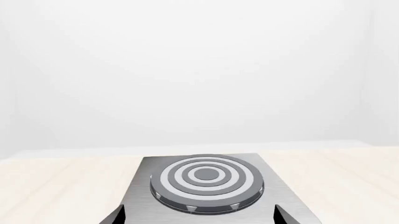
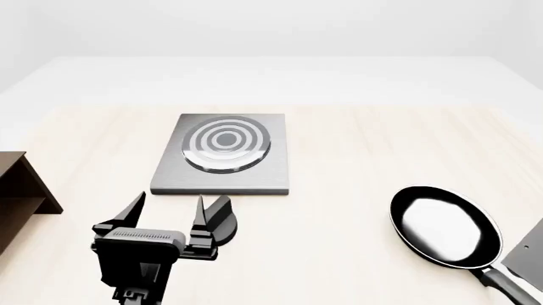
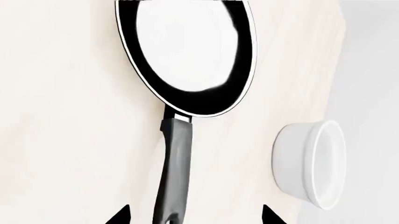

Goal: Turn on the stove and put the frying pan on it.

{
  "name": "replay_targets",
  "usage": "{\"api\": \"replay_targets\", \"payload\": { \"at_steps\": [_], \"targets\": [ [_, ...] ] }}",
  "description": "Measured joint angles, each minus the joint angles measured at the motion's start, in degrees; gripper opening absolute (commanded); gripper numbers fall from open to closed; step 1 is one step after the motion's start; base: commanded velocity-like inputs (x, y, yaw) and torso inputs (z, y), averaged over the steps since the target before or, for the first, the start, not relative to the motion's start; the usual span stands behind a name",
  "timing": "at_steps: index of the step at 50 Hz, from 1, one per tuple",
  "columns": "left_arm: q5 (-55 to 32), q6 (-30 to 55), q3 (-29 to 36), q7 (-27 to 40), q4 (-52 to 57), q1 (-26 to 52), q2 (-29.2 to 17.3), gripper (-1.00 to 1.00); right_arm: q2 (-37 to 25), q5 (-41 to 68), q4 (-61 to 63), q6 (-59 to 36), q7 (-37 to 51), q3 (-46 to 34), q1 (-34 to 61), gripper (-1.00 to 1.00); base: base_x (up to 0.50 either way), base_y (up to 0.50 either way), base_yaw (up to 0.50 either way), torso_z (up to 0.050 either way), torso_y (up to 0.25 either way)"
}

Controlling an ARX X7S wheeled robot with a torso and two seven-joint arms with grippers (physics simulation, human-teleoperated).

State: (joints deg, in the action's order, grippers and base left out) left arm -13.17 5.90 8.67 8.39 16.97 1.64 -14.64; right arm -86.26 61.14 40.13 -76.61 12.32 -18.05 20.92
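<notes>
The stove (image 2: 254,175) is a grey square plate with a ringed burner (image 2: 225,143) at the table's centre-left. Its black knob (image 2: 225,221) lies in front of the plate, partly hidden by my left gripper (image 2: 168,202), which is open and empty just before the plate's front edge. In the left wrist view the burner (image 1: 207,179) lies ahead, between the open fingertips (image 1: 283,215). The frying pan (image 2: 446,225) lies at the right, its handle (image 2: 507,287) pointing towards me. In the right wrist view my right gripper (image 3: 194,217) is open, straddling the handle (image 3: 176,163) without touching it.
A brown wooden shelf (image 2: 21,187) stands at the left edge. A white bowl (image 3: 311,161) sits near the table's edge beside the pan's handle. Part of my right arm (image 2: 530,251) shows at the right border. Bare tabletop lies between the stove and the pan.
</notes>
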Motion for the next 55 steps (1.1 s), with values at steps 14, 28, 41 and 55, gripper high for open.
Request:
{"api": "replay_targets", "payload": {
  "at_steps": [14,28,41,55],
  "targets": [
    [0.07,-0.86,0.42,0.28,-1.19,-0.01,-0.14,1.00,-2.81,1.59,-8.33,7.72,4.03,-3.67,-6.04,1.00,0.00,0.00,0.00,0.000,0.000],
    [0.20,-1.55,1.00,0.56,-2.24,-0.11,-0.25,1.00,-0.33,-2.76,-15.57,18.50,4.27,-6.93,-8.74,1.00,0.00,0.00,0.00,0.000,0.000],
    [0.21,-1.78,1.41,0.89,-2.59,-0.12,-0.46,1.00,6.24,-11.34,-20.65,22.35,0.31,-10.47,-8.21,1.00,0.00,0.00,0.00,0.000,0.000],
    [-0.07,-1.49,1.57,1.38,-2.36,0.15,-0.80,1.00,11.35,-18.18,-28.19,25.43,-3.47,-13.57,-7.56,1.00,0.00,0.00,0.00,0.000,0.000]
  ]
}}
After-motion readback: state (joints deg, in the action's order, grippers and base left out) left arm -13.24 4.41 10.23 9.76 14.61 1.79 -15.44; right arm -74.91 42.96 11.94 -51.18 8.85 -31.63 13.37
